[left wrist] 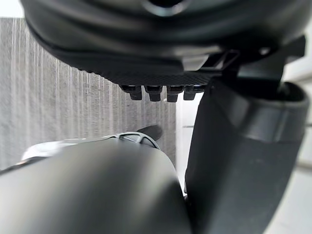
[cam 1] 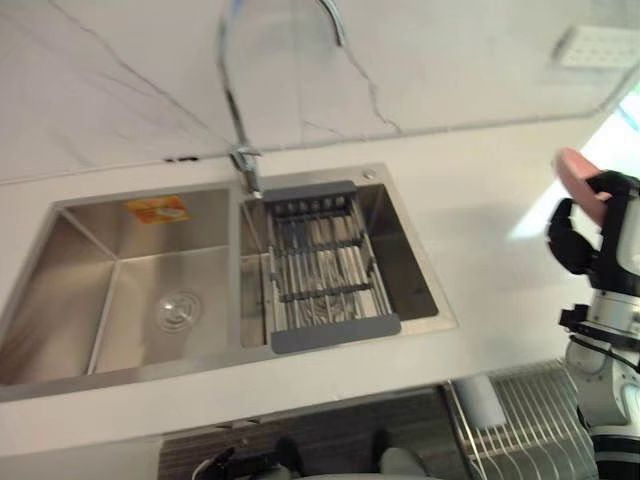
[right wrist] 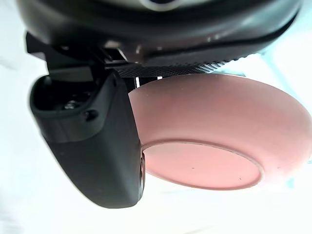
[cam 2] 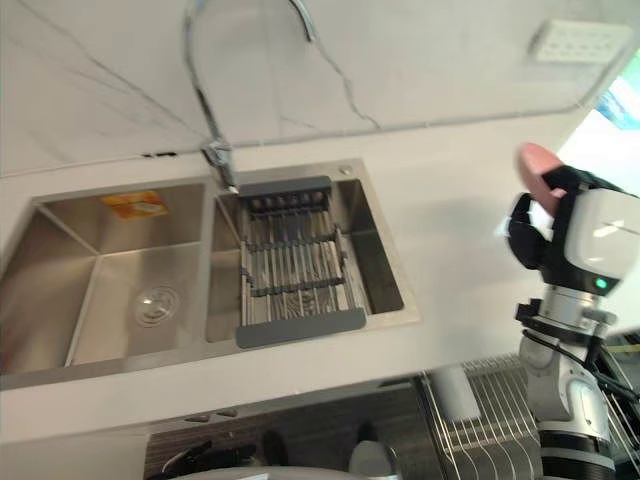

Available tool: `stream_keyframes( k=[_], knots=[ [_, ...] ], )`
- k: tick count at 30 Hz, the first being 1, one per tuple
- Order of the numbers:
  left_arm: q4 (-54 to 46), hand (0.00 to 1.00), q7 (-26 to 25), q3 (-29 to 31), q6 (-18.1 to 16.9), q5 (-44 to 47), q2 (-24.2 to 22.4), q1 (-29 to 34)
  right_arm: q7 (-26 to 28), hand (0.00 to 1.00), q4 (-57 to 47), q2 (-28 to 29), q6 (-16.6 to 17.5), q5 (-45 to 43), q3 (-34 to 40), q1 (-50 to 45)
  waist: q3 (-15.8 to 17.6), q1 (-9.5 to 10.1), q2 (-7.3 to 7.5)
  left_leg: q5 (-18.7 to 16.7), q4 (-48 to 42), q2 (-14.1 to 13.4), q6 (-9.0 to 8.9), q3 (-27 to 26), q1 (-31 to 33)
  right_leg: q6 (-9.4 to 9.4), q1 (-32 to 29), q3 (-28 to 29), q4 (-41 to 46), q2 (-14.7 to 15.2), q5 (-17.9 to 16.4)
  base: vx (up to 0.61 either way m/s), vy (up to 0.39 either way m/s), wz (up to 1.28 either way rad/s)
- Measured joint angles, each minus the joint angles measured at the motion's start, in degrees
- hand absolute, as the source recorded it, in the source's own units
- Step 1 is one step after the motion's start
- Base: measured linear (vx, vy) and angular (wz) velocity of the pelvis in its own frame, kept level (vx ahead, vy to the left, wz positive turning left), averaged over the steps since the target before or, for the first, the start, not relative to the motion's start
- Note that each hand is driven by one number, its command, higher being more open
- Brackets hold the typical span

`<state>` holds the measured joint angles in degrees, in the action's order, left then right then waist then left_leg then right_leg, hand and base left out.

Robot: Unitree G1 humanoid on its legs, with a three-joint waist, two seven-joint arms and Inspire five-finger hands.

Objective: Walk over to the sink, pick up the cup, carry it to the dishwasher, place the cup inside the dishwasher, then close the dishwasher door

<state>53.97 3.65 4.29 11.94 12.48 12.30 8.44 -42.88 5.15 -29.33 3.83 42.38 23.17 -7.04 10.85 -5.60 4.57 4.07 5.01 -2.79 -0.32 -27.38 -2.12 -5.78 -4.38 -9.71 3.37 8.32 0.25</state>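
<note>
The pickup looks done: at the right, above the white bench [cam 2: 450, 200], the right robot hand [cam 2: 540, 245] curls round the pink rounded cup [right wrist: 209, 126], so carrying it to the near-right wire dishwasher rack [cam 2: 490, 420], placing it and shutting the door remain.

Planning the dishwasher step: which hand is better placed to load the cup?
Right. The right hand holds the pink cup, and the dishwasher rack sits low on that same side.
</note>
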Motion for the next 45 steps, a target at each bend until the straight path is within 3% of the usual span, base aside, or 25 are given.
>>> stream_keyframes(
  k=[2,4,5,6,7,9,10,12,14,15,17,18,19,20,23,29,34,42,45],
  knots=[
    [0.1,1.0,-2.1,2.4,0.9,2.6,0.2,0.2,-2.0,0.0,0.1,2.8,-0.3,-2.2,2.0,-2.9,0.0,0.07,1.66,-0.4,-0.1,-1.2,0.09,-4.2,0.0,0.21,-0.8,-6.0,-1.0,1.4,-1.3,0.03,0.012,-1.12],
    [0.0,1.0,-7.8,5.9,2.5,4.0,0.2,0.1,-5.2,0.0,0.8,5.9,1.6,-4.6,2.9,-5.0,-0.4,-0.28,4.21,-2.1,-1.9,-2.9,-0.48,-9.4,-0.1,6.27,-1.5,-17.3,-0.2,3.8,-1.4,0.09,-0.008,-1.43],
    [0.3,1.0,-10.6,7.6,3.0,5.4,0.9,0.1,-6.8,0.0,1.2,7.6,2.8,-6.0,3.3,-5.3,-1.0,-0.44,6.12,-3.6,-4.3,-4.0,-1.19,-12.3,0.1,12.13,-1.7,-23.0,0.8,5.2,2.0,0.11,-0.053,-1.38],
    [0.6,1.0,-11.9,8.9,3.8,6.0,1.4,-0.2,-8.1,0.0,1.6,8.5,4.1,-7.0,4.1,-5.4,-1.3,-0.76,7.5,-5.3,-6.8,-4.8,-1.6,-14.1,0.2,12.94,-2.2,-25.2,1.7,5.9,6.9,0.08,-0.081,-1.22],
    [2.1,1.0,-12.1,11.7,5.3,6.9,1.1,-0.7,-9.9,0.0,2.9,9.1,5.6,-7.7,5.5,-5.4,-1.3,-1.44,7.38,-7.1,-9.7,-7.2,-1.98,-15.2,0.7,10.74,-2.8,-25.3,2.5,4.9,10.4,0.06,-0.087,-0.77],
    [1.4,1.0,-12.8,13.5,4.8,5.6,0.3,0.1,-11.8,0.0,5.3,10.3,7.0,-9.1,7.8,-5.4,-1.3,-1.36,7.11,-8.2,-11.2,-9.5,-1.53,-15.9,1.5,10.07,-3.1,-23.4,-0.2,2.5,15.5,0.04,-0.069,-0.39],
    [1.4,1.0,-13.1,14.1,5.0,5.3,0.2,-0.2,-12.5,0.0,6.2,11.0,7.3,-9.5,8.3,-4.9,-1.4,-1.31,6.93,-8.3,-11.5,-10.4,-1.14,-16.0,2.4,9.81,-3.5,-22.3,-0.3,2.1,16.0,0.05,-0.041,-0.09],
    [1.4,1.0,-14.6,14.3,6.0,4.3,0.5,-1.3,-13.2,0.0,8.4,12.6,8.1,-9.5,7.1,-3.1,-1.2,-1.28,6.37,-8.6,-15.2,-12.7,-1.0,-15.1,4.1,10.0,-5.1,-23.2,13.4,4.9,5.9,0.07,-0.043,0.18],
    [0.7,1.0,-15.7,14.7,6.1,5.0,0.9,-2.2,-13.3,0.0,9.7,13.2,8.5,-9.4,3.1,-1.5,-1.4,0.06,6.38,-11.1,-22.0,-15.8,-1.54,-14.7,6.6,8.52,-4.2,-23.6,13.4,3.3,5.2,0.03,-0.125,-0.11],
    [0.6,1.0,-16.2,15.6,6.6,5.7,0.9,-3.6,-13.1,0.0,10.5,13.4,8.7,-9.0,0.2,0.0,-1.9,1.24,6.26,-11.9,-24.8,-17.5,-1.62,-14.7,8.4,6.91,-2.2,-23.4,6.9,0.4,6.5,-0.03,-0.141,-0.36],
    [0.8,1.0,-16.5,15.6,7.2,6.2,0.3,-4.8,-12.9,0.0,10.5,14.0,9.5,-8.9,-3.2,1.9,-1.8,2.51,6.2,-12.2,-26.2,-18.1,-1.86,-15.6,9.8,5.23,1.4,-22.1,-5.1,-1.9,8.7,-0.07,-0.127,-0.3],
    [0.6,1.0,-16.5,16.1,7.2,6.8,-0.1,-5.0,-12.1,0.0,10.5,14.4,10.1,-8.8,-4.0,2.5,-1.6,3.07,6.02,-13.0,-28.5,-18.4,-1.94,-15.7,10.6,3.51,2.2,-21.9,-7.1,-1.9,7.5,-0.1,-0.098,-0.15],
    [0.7,1.0,-16.6,16.5,7.2,6.7,-0.4,-5.0,-11.5,0.0,10.6,14.6,10.2,-8.7,-4.0,2.6,-1.3,3.47,5.35,-13.4,-29.8,-18.8,-2.28,-15.4,10.6,2.46,3.1,-21.8,-8.3,-2.4,7.0,-0.13,-0.045,-0.05],
    [0.7,1.0,-16.6,16.9,7.1,6.7,-1.4,-4.8,-10.7,0.0,11.0,14.8,10.2,-8.8,-4.0,2.6,-1.1,3.57,3.83,-13.4,-30.4,-19.5,-2.45,-15.0,10.7,2.56,3.4,-21.8,-8.2,-3.1,7.0,-0.11,-0.027,-0.02],
    [0.7,1.0,-16.7,17.3,6.3,6.7,-2.7,-4.6,-9.2,0.0,11.1,14.9,10.3,-9.0,-4.0,0.6,-1.3,3.5,2.72,-12.5,-29.0,-19.3,-2.54,-14.9,10.2,2.82,3.4,-21.7,-8.3,-3.4,7.0,-0.08,-0.007,-0.02],
    [0.7,1.0,-16.9,18.0,3.6,6.7,-4.6,-1.9,-5.1,0.0,10.2,16.6,10.1,-9.1,-5.8,-2.5,-0.6,3.04,1.75,-8.8,-21.7,-14.9,-2.36,-14.5,6.5,2.92,4.8,-21.8,-8.6,-1.7,6.9,-0.05,0.043,0.04],
    [0.1,1.0,-16.8,17.6,2.1,6.2,-7.4,-0.6,-1.4,0.0,10.1,19.4,7.6,-9.0,-8.4,-2.7,0.2,3.42,-1.95,-6.3,-16.8,-11.0,-1.77,-11.3,5.2,2.76,6.9,-24.5,-8.3,0.0,6.4,0.02,0.069,0.3],
    [-0.1,1.0,-13.9,11.2,-0.5,4.3,-6.9,0.2,2.7,0.0,14.6,20.5,7.1,-11.2,-10.2,-2.6,0.6,3.61,-4.44,-5.3,-15.4,-9.9,-1.41,-10.0,3.5,2.5,8.9,-25.6,-8.2,0.5,6.2,0.05,0.06,0.09],
    [-0.2,1.0,-11.9,8.9,-0.5,4.3,-6.8,0.1,3.2,0.0,17.2,20.0,6.9,-11.9,-10.0,-2.3,1.6,3.59,-6.25,-5.3,-15.8,-9.9,-1.37,-9.3,3.9,2.48,9.0,-26.3,-7.8,0.5,5.8,0.01,0.043,0.11]
  ],
)
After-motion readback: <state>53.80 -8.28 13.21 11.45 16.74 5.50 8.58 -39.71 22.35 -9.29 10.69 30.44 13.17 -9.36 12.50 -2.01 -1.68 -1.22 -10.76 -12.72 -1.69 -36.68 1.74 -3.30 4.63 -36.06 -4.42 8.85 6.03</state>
